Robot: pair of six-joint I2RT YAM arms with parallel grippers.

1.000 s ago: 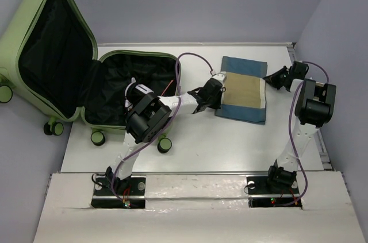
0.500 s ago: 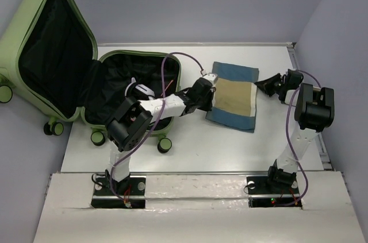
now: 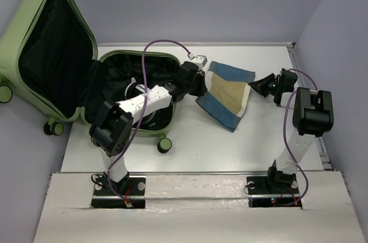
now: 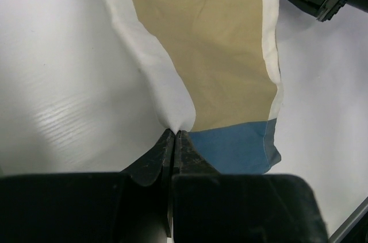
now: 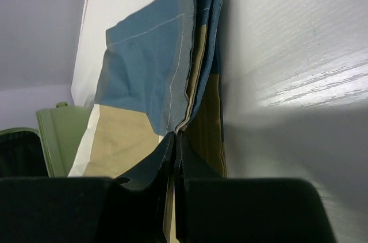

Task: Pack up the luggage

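The light-green luggage (image 3: pixel 34 7) lies open at the left, its lid up, black lining showing. A folded cloth (image 3: pixel 225 93) in blue, tan and white hangs lifted between both grippers, just right of the luggage. My left gripper (image 3: pixel 198 85) is shut on the cloth's left edge (image 4: pixel 175 119), next to the luggage's right rim. My right gripper (image 3: pixel 256 86) is shut on the cloth's right edge (image 5: pixel 178 125). In the right wrist view the cloth's layers (image 5: pixel 149 76) fan out above the fingers, and a strip of the green shell (image 5: pixel 60 139) shows at the left.
The white table (image 3: pixel 253 139) ends at a raised edge on the right (image 3: pixel 293 53). The luggage's small wheels (image 3: pixel 164 144) stand on the table in front. A purple cable (image 3: pixel 164 45) arcs over the open luggage. Grey walls enclose the back and sides.
Both grippers have carried the cloth to the left, toward the luggage. The cloth has risen off the table and now hangs tilted. The left arm has folded back over the luggage.
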